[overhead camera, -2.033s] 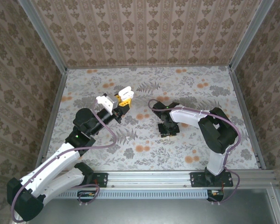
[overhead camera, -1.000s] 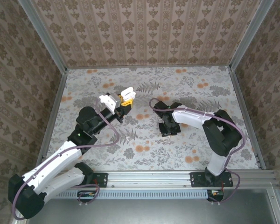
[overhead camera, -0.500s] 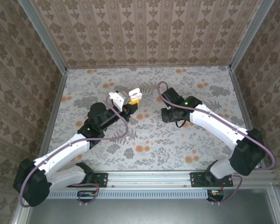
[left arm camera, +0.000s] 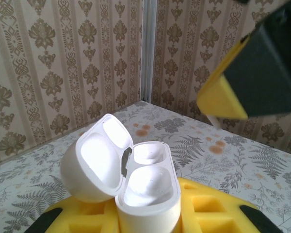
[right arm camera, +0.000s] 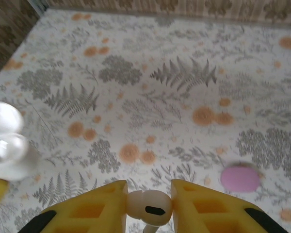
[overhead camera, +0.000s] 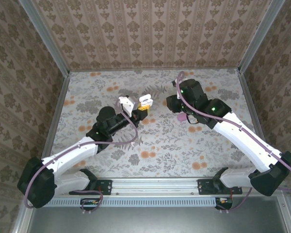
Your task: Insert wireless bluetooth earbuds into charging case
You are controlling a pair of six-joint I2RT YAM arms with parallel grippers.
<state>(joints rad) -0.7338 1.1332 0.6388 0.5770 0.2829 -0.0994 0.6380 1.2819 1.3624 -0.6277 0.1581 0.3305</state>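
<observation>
case and bud are each held up off the table, one per arm, so that the two can be brought together in the air. the left gripper is closed partway on the charging case, its yellow pads pressing the lower body from both sides, which leaves the hinge free. the lid hangs open to the left and the mouth faces up and outward. both wells look white and bare, with nothing seated in them.

the right gripper is pinched down nearly to closing on one white earbud, gripping its rounded head crosswise with a dark oval facing the camera; the stem seems to point downward, probably so it can drop into a well. from its wrist camera the case is a pale blur at the left edge. in the top view the two grippers are near each other but apart.

a pink oval lies flat on the table below, untouched.
</observation>
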